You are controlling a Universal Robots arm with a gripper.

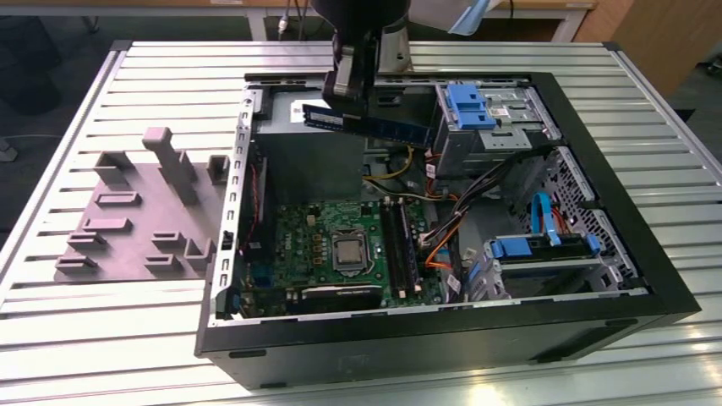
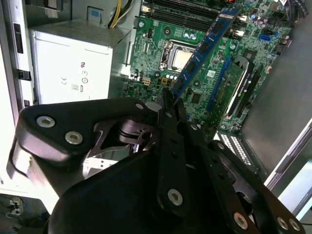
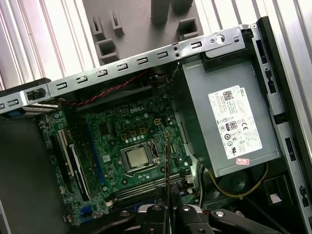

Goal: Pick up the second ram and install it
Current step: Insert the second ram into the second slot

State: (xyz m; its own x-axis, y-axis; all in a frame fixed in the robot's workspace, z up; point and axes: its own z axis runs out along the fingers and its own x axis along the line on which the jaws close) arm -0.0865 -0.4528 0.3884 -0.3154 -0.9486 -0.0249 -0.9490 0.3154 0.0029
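Nearest the exterior view's camera, a slatted aluminium table carries a black computer case with its open side facing up. Inside, a big green motherboard with a square silver processor lies flat on the case floor. Just beside the case, on the exterior view's left, sits a grey plastic fixture plate with upright blocks. Farther back, above the grey metal power supply box, the black claw hangs in the air, pinched tight near the middle of the second ram, a long, narrow dark blue-green memory stick with a row of black chips. The stick lies roughly level, clear of the board, and juts toward the exterior view's right. In the second wrist view it reaches out from the closed fingers over the motherboard.
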